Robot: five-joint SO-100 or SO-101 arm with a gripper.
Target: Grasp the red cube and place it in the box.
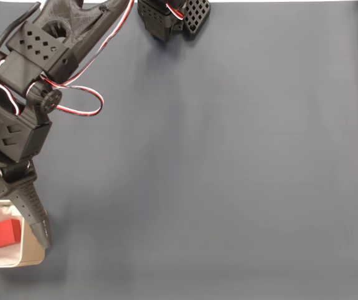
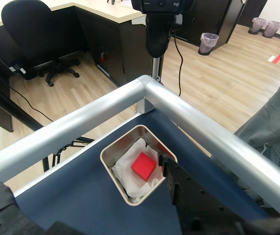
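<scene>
Since the red cube lies loose on the white lining inside the box, placing looks done | gripper jaws spread, holding nothing; one finger beside the box rim | table corner keeps box in reach

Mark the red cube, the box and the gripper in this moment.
red cube (image 2: 144,165), wrist view, top face.
box (image 2: 111,149), wrist view, left rim.
gripper (image 1: 22,222), fixed view, midway between the fingertips.

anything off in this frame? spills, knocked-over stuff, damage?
Nothing stands out. The red cube lies inside the box on its white lining, the box sits upright at the mat's corner, and the gripper is open beside it.
</scene>
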